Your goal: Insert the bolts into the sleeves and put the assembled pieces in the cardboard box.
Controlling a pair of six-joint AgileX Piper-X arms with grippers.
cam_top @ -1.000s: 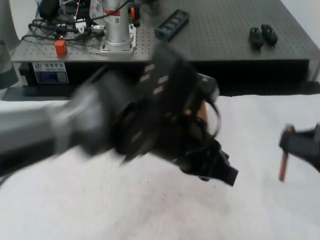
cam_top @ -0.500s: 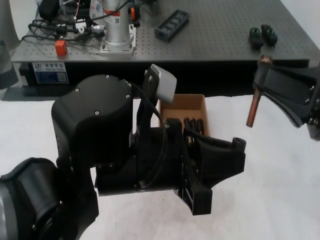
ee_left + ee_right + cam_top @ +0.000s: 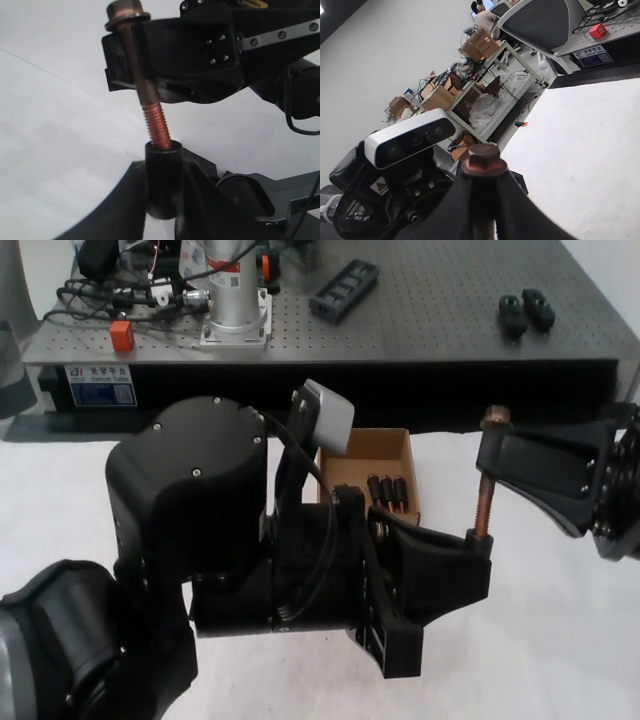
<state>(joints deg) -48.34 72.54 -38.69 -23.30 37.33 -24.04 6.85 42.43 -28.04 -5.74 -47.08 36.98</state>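
Left wrist view | clamping black sleeve (image 3: 162, 175) upright in left gripper (image 3: 162, 200) | pinching copper bolt (image 3: 155, 122) below head in right gripper (image 3: 131, 60) | threaded tip inside sleeve mouth

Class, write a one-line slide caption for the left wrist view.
The right gripper holds a copper bolt with its threaded tip at the mouth of the black sleeve held in the left gripper.

Finding: my right gripper (image 3: 492, 455) has carried the copper bolt (image 3: 483, 495) left and nearer over the last half second. It then hung tilted, well apart from my left gripper (image 3: 472, 545). The bolt now stands upright, its threaded tip entered in the black sleeve (image 3: 162, 180) held there. My left arm, sweeping a second ago, has settled.
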